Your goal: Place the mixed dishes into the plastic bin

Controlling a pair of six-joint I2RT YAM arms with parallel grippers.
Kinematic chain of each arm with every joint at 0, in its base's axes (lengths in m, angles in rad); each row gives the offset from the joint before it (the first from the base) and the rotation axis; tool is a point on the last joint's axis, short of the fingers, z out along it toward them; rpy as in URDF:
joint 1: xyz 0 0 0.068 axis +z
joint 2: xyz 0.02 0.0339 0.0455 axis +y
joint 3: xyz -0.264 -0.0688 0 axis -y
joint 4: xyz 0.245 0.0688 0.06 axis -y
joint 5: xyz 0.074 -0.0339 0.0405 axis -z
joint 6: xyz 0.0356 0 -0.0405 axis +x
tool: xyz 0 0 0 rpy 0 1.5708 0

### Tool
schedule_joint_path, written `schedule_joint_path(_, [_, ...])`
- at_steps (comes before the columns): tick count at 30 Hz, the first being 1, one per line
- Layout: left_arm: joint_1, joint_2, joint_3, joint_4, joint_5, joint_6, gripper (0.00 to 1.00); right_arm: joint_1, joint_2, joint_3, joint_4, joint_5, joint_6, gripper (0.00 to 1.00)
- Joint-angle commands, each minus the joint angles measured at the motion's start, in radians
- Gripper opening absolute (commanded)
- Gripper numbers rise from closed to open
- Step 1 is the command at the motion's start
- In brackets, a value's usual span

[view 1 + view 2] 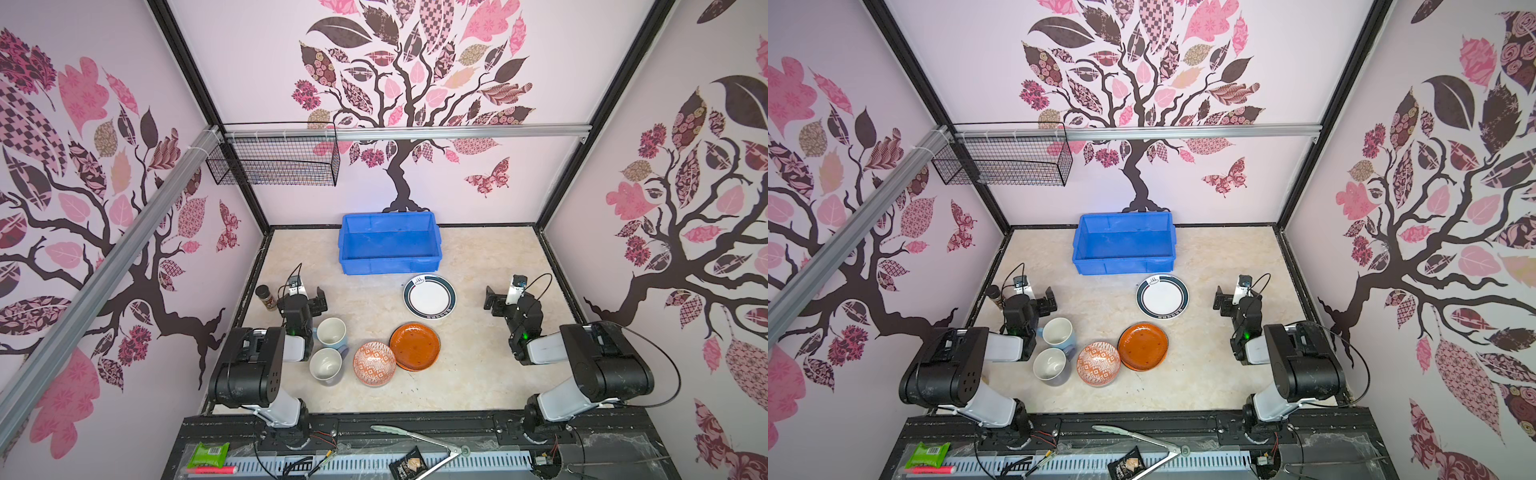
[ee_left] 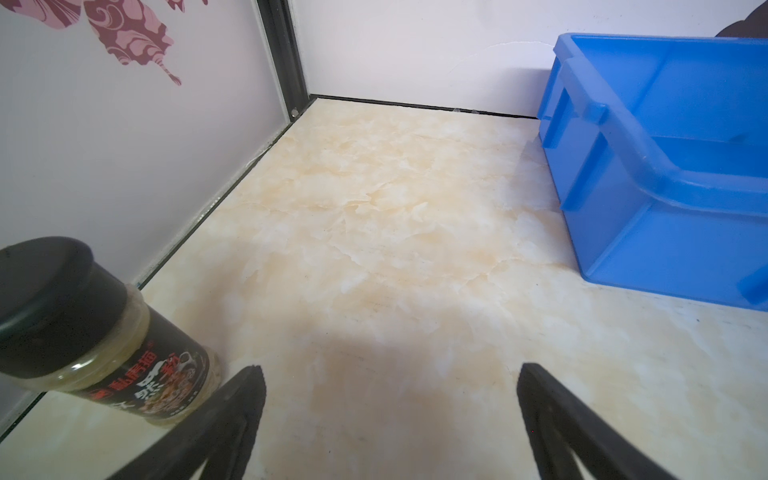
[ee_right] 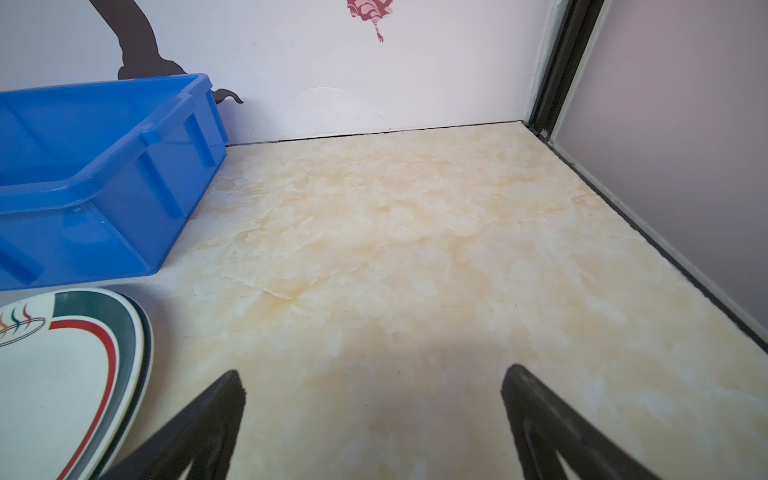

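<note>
The empty blue plastic bin (image 1: 388,261) (image 1: 1124,262) stands against the back wall. In front of it lies a white plate with a dark-green rim (image 1: 429,296) (image 3: 62,374). Nearer the front sit an orange plate (image 1: 414,346), a patterned bowl (image 1: 374,363) with its pattern facing up, and two pale-blue mugs (image 1: 332,331) (image 1: 326,364). My left gripper (image 1: 305,301) (image 2: 390,374) hovers open behind the mugs, holding nothing. My right gripper (image 1: 509,301) (image 3: 372,374) is open and empty to the right of the white plate.
A dark-lidded spice jar (image 1: 266,297) (image 2: 83,324) stands just left of my left gripper by the left wall. A black wire basket (image 1: 274,160) hangs high at the back left. Tongs (image 1: 415,440) and a green packet (image 1: 208,453) lie on the front rail.
</note>
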Motion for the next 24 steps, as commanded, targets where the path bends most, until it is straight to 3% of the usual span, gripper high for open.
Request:
schedule_joint_path(1, [-0.002, -0.009, 0.026, 0.011, -0.010, 0.011, 0.99, 0.000, 0.005, 0.018, 0.031, 0.011, 0.000, 1.00])
schedule_joint_path(11, [-0.005, -0.019, 0.017, 0.041, -0.018, 0.020, 0.98, 0.001, -0.007, 0.018, 0.009, 0.011, 0.002, 1.00])
schedule_joint_path(18, [-0.015, -0.261, 0.189, -0.435, -0.012, 0.042, 0.98, 0.001, -0.008, 0.021, 0.005, 0.008, -0.001, 1.00])
schedule_joint_path(20, [-0.017, -0.279, 0.275, -0.571, -0.001, 0.047, 0.98, 0.000, -0.007, 0.021, 0.006, 0.008, -0.003, 0.99])
schedule_joint_path(24, [-0.033, -0.262, 0.406, -0.679, 0.019, 0.046, 0.99, 0.006, -0.011, 0.023, 0.042, -0.038, -0.035, 1.00])
